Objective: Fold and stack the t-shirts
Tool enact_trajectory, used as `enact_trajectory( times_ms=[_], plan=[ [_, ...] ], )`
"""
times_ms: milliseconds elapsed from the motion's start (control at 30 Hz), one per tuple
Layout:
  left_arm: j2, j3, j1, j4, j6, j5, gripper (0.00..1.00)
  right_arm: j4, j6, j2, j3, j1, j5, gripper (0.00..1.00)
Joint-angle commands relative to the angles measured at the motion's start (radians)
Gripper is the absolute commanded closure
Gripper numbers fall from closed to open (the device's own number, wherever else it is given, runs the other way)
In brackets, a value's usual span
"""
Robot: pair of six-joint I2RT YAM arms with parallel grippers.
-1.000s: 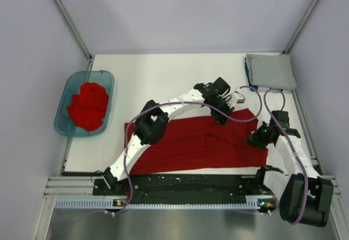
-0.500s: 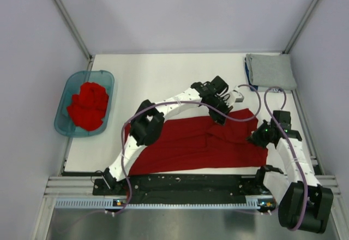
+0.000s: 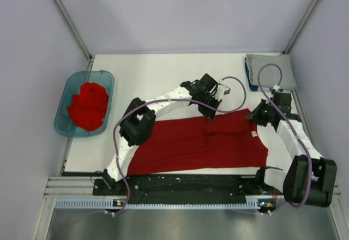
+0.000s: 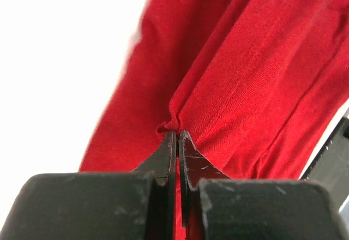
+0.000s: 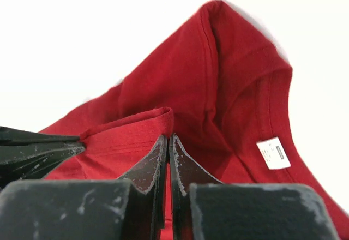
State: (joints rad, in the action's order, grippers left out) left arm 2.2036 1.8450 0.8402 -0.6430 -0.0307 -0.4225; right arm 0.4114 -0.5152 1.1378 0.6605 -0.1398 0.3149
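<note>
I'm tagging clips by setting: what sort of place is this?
Probably a lab test cell, not a home: a white table walled by plain panels on metal posts, with robot arms bolted to a rail.

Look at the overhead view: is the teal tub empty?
No, a crumpled red shirt lies inside the teal tub.

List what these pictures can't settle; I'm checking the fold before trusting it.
- Top view: red pile in the tub is bunched; number of shirts unclear.
- Top view: blue thing under the grey shirt, mostly covered.
- Right wrist view: tag print too small.
- Top view: left arm hides part of the spread red shirt.
</note>
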Motion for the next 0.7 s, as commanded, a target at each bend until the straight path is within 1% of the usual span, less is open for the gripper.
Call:
enact_trajectory(
  times_ms=[0, 100, 200, 400, 500, 533, 600, 633, 667],
  plan=[
    [-0.027, 0.008, -0.019, 0.062, -0.093, 0.105, 1.00, -0.134, 0.050, 0.071, 0.062, 0.017, 0.020, 1.00],
    [-0.019, 0.007, -0.026, 0.068, -0.110, 0.125, 1.00, -0.140, 0.057, 0.134, 0.080, 0.020, 0.009, 1.00],
    [-0.002, -0.006, -0.027, 0.077, -0.113, 0.088, 1.00, -0.148, 0.057, 0.183, 0.090, 0.022, 0.001, 1.00],
    [0.047, -0.006, -0.026, 0.065, -0.126, 0.082, 1.00, -0.166, 0.064, 0.237, 0.110, 0.028, -0.025, 1.00],
    [0.054, -0.001, -0.024, 0.063, -0.123, 0.105, 1.00, -0.157, 0.067, 0.272, 0.119, 0.028, -0.036, 1.00],
    [0.054, -0.001, -0.026, 0.063, -0.114, 0.111, 0.97, -0.151, 0.067, 0.286, 0.125, 0.028, -0.040, 1.00],
    [0.057, 0.011, -0.026, 0.052, -0.104, 0.129, 0.84, -0.102, 0.075, 0.315, 0.155, 0.029, -0.062, 0.89],
    [0.054, 0.020, -0.026, 0.048, -0.098, 0.142, 0.77, -0.070, 0.087, 0.332, 0.180, 0.029, -0.072, 0.87],
    [0.050, 0.028, -0.026, 0.034, -0.100, 0.158, 0.73, -0.042, 0.092, 0.335, 0.201, 0.029, -0.083, 0.84]
  ],
)
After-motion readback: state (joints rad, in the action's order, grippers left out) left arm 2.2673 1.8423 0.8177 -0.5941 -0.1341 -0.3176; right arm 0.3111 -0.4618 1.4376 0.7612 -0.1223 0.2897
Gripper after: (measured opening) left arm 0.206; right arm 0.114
